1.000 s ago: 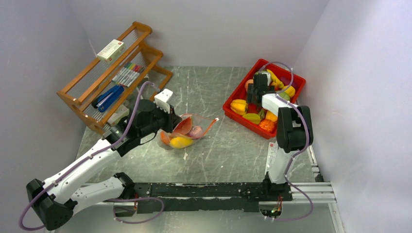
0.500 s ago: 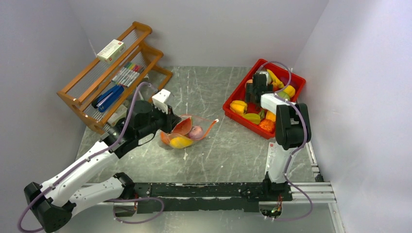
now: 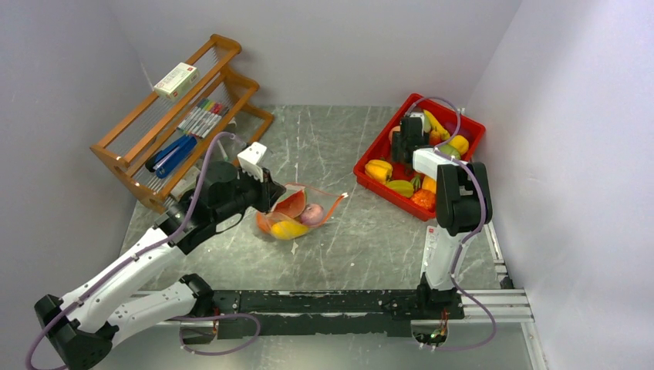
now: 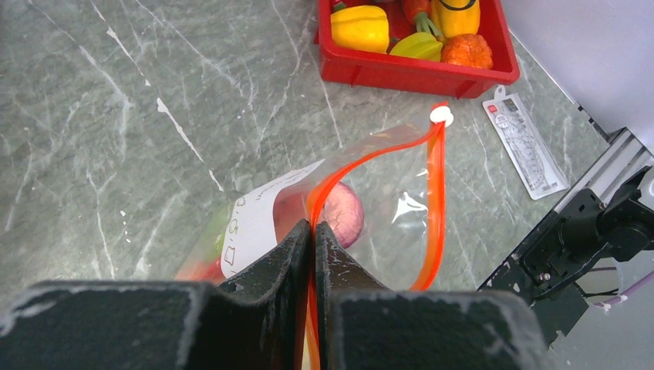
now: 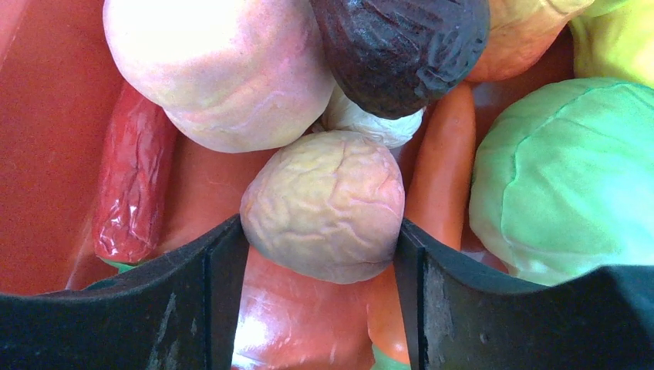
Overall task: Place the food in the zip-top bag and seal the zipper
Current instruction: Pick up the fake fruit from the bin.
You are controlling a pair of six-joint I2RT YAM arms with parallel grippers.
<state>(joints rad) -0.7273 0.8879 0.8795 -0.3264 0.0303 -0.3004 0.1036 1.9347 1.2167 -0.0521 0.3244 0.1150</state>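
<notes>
The clear zip-top bag [image 3: 305,210] lies mid-table with a yellow piece [image 3: 287,227] and a purple onion [image 4: 345,213] of the food inside. Its mouth gapes, and the orange-red zipper [image 4: 436,208] loops open. My left gripper [image 4: 314,225] is shut on the near zipper strip beside the white label [image 4: 262,223]. My right gripper [image 5: 321,231] reaches down into the red bin [image 3: 383,132], with both pads pressed against a wrinkled tan food piece [image 5: 324,185]. A pale peach [image 5: 208,69], a dark brown piece [image 5: 401,46], a carrot [image 5: 443,169] and a green cabbage [image 5: 563,177] crowd round it.
A wooden rack [image 3: 154,131] with markers, blue-handled tools and a small box stands at the back left. A flat white tag [image 4: 526,146] lies near the right arm's base. A metal rail [image 3: 478,304] runs along the near edge. Grey walls close in on three sides.
My right gripper has pushed a little deeper into the bin and its jaws have narrowed onto the wrinkled piece. The left arm has barely moved the bag.
</notes>
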